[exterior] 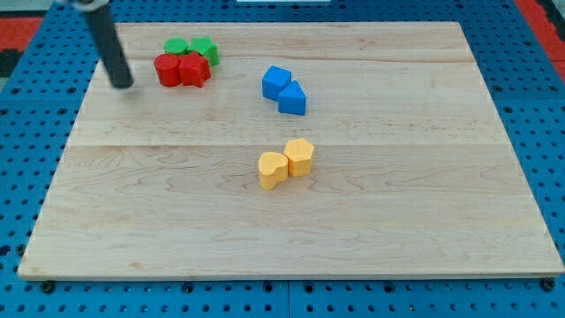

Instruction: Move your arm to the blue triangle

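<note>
Resting my tip (123,85) on pale grained wooden board (291,212), left of red blocks (182,70), blue triangle (292,98) well apart, no gripper fitted.

No readable text anywhere in the view.

No letters, numbers, labels, brand marks or signs can be made out on the wooden board (291,221), on any of the coloured blocks, on the dark rod, or on the blue pegboard surface (26,177) around the board.

my tip (123,85) | red blocks (182,70) between — blue triangle (292,99)
</note>
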Tool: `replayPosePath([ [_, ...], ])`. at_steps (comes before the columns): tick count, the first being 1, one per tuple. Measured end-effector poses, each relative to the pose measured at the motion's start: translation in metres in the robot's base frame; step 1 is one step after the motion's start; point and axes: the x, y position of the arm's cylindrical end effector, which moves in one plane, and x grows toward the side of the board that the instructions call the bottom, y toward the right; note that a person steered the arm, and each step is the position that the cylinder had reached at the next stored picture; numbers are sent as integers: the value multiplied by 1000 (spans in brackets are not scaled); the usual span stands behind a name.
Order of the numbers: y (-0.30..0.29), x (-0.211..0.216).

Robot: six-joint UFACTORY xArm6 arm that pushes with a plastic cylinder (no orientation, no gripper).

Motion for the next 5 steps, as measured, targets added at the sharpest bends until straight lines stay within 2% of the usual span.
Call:
replayPosePath([
  [1,107,32],
  [2,250,39],
  [3,353,13],
  [5,255,-21],
])
